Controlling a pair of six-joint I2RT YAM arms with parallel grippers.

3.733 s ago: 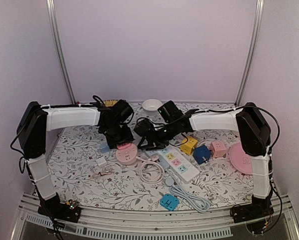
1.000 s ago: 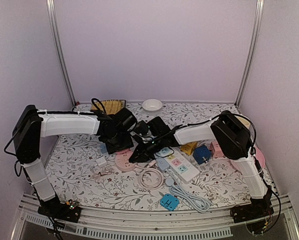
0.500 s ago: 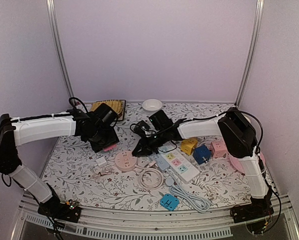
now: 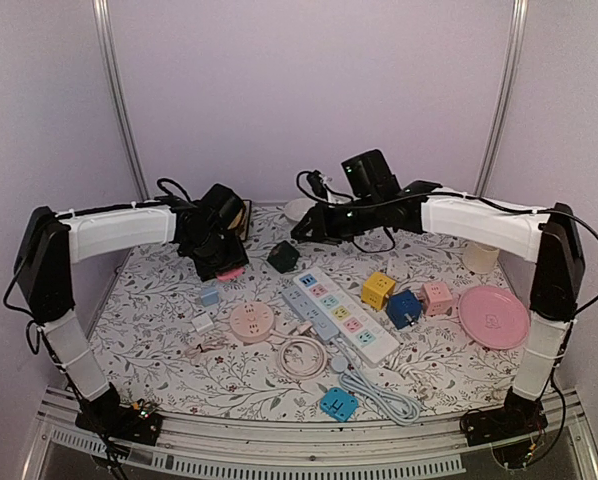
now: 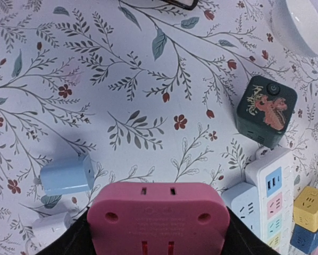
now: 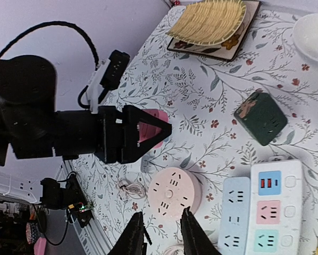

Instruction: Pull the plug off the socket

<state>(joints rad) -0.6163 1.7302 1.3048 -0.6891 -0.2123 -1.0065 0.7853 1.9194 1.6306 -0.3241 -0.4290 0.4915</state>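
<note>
Pink plug is now off the round pink socket. It's clamped in the left tool and held above the bench, back left. Right tool has lifted away, slightly parted, empty. Pull looks done. Bowl, pink plate and woven tray are empty.

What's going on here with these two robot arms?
The left gripper is shut on a pink plug and holds it in the air, clear of the round pink socket on the table. The right gripper hangs open and empty above it. The plug looks already pulled off.
</note>
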